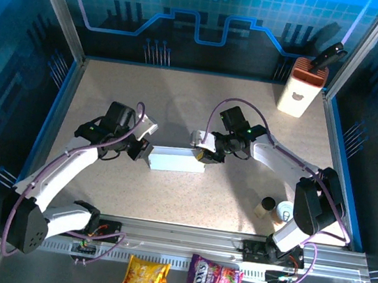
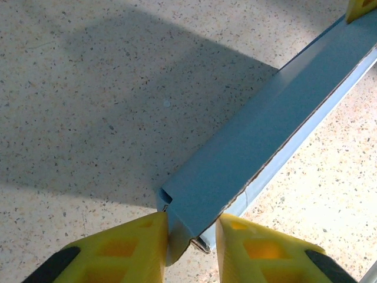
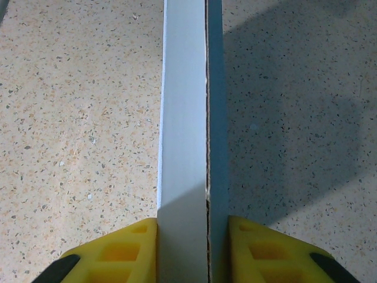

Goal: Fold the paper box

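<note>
paper box (image 1: pixel 176 159): pale grey-white | table (image 1: pixel 145 100): beige, dark-speckled | pincer fingers (image 3: pixel 118 253): yellow

Paper box's right end, hidden inside right claw (image 1: pixel 204 155).

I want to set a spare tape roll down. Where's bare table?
Bare: the far-left table behind the paper box, and the strip between box and front rail. Crowded: mid-table, where the right gripper clamps the box and the left gripper is at its left end; cups near right; container far right.
</note>
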